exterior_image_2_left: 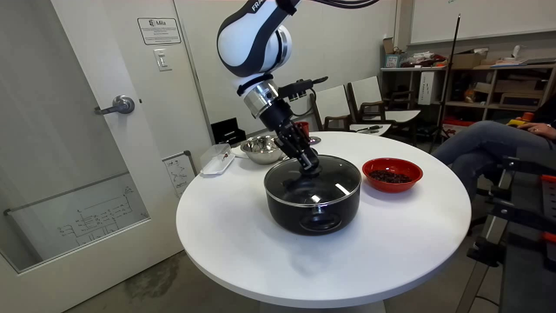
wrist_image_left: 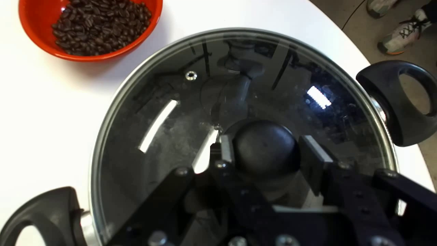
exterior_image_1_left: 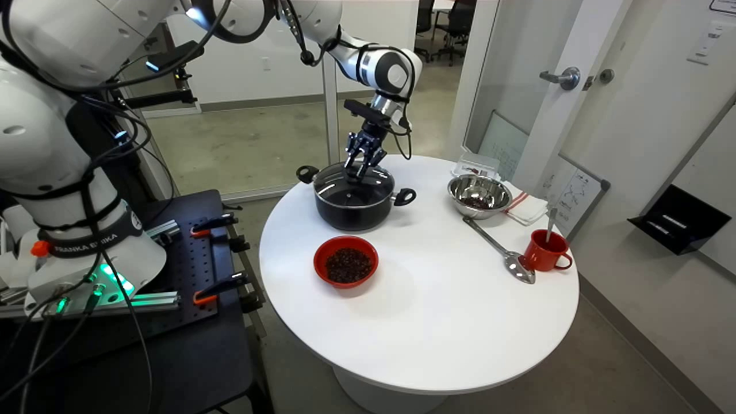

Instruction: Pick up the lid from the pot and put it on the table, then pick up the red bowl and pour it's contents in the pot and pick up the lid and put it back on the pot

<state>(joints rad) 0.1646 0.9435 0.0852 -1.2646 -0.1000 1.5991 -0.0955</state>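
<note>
Gripper [wrist_image_left: 268, 150] is pos'd at knob [wrist_image_left: 266, 145] of lid [wrist_image_left: 245, 102], w/ fingers [wrist_image_left: 318, 149] on opp. sides of knob; they clamp it. Lid is seated on pot [exterior_image_1_left: 351, 215]; pot is on table [exterior_image_1_left: 437, 322]. Red bowl [exterior_image_2_left: 393, 188], w/ dk. brown beans [wrist_image_left: 99, 29] inside, is upright on same table, near pot w/ a gap btwn. Steel bowl [exterior_image_1_left: 484, 213] is also on table.

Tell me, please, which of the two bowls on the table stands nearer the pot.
The red bowl of dark beans, close beside the pot; the shiny steel bowl stands farther off, near the striped cloth.
</note>
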